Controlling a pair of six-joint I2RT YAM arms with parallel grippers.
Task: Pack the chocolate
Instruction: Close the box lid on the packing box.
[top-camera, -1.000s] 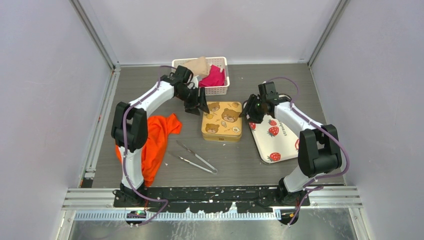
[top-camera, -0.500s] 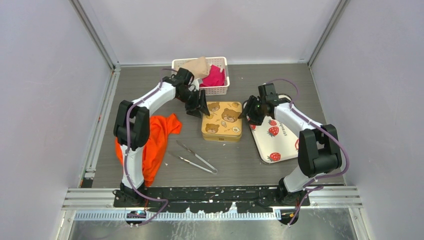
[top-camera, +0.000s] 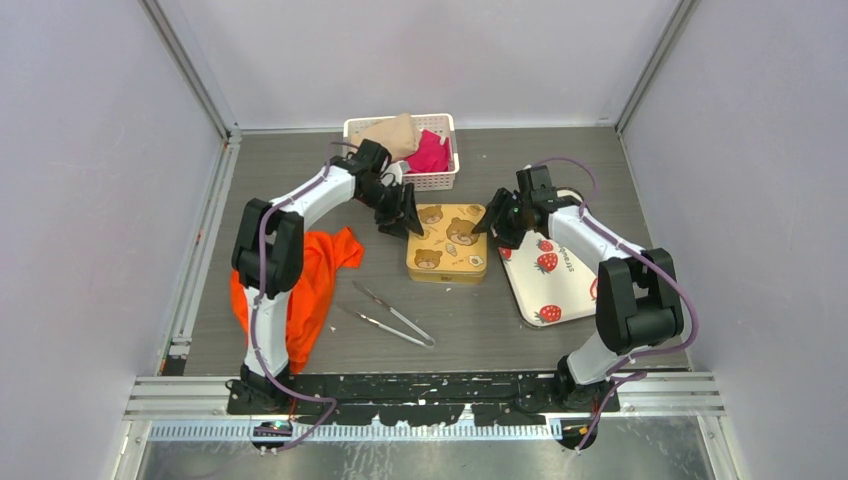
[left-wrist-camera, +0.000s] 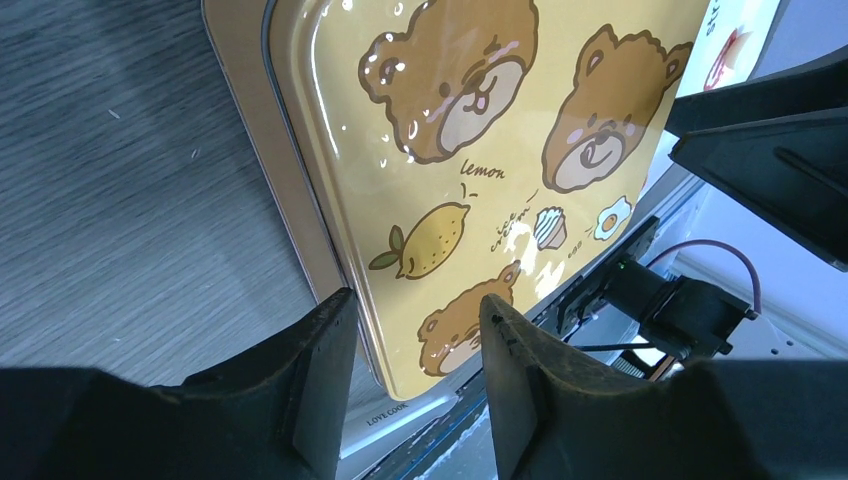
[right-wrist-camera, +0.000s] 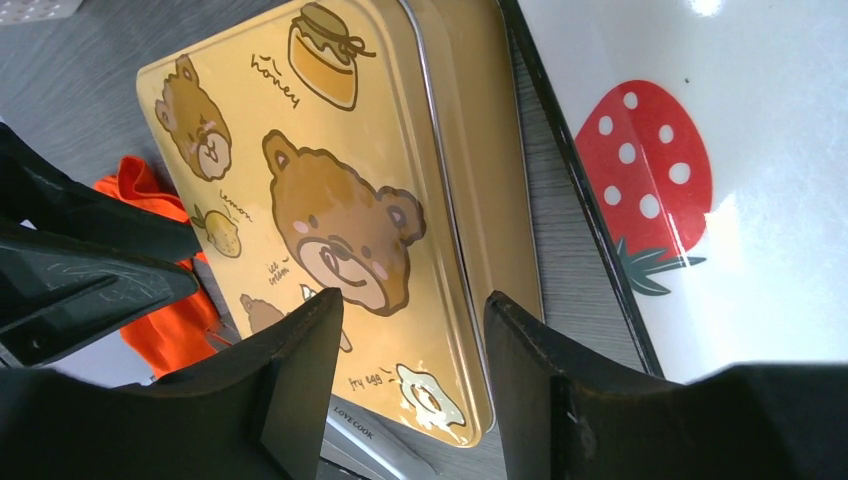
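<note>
Fingers of the left gripper stand spread over the left edge of the bear-printed tin; the right gripper, also spread, hangs over its right edge beside the strawberry tray. Lid on; chocolate not visible in any view.

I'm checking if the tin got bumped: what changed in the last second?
The left tool moved slightly right, up to the left edge of the bear tin, and the tin seems nudged a touch right toward the strawberry tray. Nothing was gripped or let go; both tools stand open astride the tin's edges. The right tool, basket, orange cloth and tweezers stayed put.
</note>
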